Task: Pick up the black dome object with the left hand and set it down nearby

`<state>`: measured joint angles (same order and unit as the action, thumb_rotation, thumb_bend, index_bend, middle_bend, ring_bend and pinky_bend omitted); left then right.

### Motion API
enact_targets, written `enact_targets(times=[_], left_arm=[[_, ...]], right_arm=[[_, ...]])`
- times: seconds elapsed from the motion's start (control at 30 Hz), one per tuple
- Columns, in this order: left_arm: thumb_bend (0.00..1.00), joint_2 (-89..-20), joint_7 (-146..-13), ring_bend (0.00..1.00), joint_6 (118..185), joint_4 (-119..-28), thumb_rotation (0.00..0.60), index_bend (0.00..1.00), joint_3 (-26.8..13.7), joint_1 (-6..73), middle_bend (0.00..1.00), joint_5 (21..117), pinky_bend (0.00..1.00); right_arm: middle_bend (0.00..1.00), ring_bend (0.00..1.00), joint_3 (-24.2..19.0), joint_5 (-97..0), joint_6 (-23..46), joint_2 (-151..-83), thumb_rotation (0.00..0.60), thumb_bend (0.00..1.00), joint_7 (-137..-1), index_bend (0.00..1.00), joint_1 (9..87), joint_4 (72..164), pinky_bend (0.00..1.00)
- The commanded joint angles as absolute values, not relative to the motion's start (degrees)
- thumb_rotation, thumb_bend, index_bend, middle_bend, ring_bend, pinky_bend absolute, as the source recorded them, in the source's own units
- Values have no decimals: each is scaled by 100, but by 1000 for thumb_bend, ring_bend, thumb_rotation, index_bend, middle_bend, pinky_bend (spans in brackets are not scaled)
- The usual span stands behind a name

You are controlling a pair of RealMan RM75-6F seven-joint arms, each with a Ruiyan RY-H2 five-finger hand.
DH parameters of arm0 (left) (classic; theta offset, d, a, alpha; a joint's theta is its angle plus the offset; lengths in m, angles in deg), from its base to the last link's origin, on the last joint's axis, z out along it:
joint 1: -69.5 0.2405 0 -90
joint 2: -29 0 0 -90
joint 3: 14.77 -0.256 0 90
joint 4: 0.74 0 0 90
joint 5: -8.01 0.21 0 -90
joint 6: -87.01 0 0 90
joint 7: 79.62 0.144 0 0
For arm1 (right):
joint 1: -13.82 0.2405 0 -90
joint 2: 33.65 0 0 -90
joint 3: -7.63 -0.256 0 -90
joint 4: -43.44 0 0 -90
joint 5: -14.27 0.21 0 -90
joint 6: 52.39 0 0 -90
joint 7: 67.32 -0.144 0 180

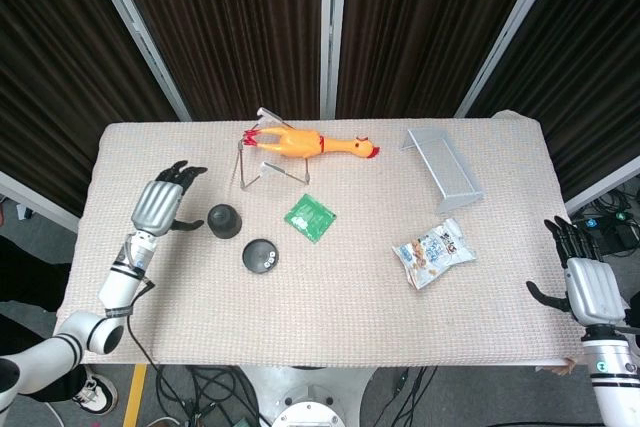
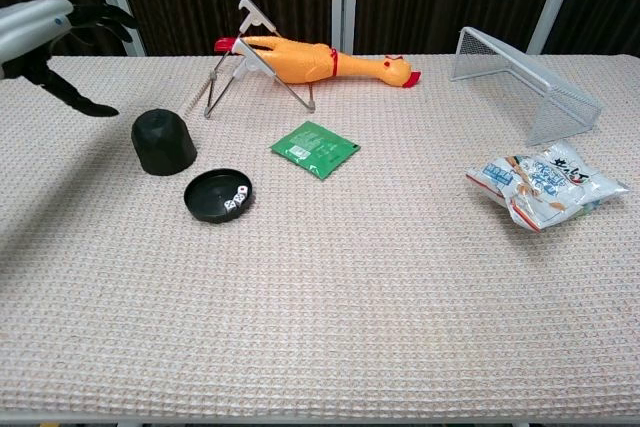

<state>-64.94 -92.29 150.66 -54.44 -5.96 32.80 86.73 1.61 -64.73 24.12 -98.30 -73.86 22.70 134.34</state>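
The black dome (image 1: 223, 219) (image 2: 163, 141) stands upright on the table cloth, just left of a shallow black dish (image 1: 261, 255) (image 2: 219, 194) that holds small white dice. My left hand (image 1: 160, 206) (image 2: 52, 37) hovers to the left of the dome, apart from it, fingers spread and holding nothing. My right hand (image 1: 585, 285) hangs off the table's right edge, fingers spread and empty; the chest view does not show it.
A yellow rubber chicken (image 1: 315, 144) leans on a metal stand (image 1: 258, 159) at the back. A green packet (image 1: 310, 217) lies mid-table, a snack bag (image 1: 433, 253) to the right, a wire rack (image 1: 444, 168) at the back right.
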Motion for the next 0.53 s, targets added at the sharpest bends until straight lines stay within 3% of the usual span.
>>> enact_targets(times=[0.03,0.27,0.53], left_arm=[[93,-5845,-8044,85,15474,-6420,600,151,-430,3766,184,8172,201],[87,-4762,-6795,79,15767,-8245,600,152,-781,4596,184,7572,186],[33,-4346,-6357,80,16395,-8875,600,153,-1391,5365,175,7755,184]], right_arm=[[0,0,167,-6506,2465,-9823,600,131,-7467,0,2238,13413,0],[0,0,213,-6572,2562,-9837,600,130,-7659,0,2149,13280,0],[0,0,282,-6567,2540,-9953,600,130,-7724,0,2090,13067,0]])
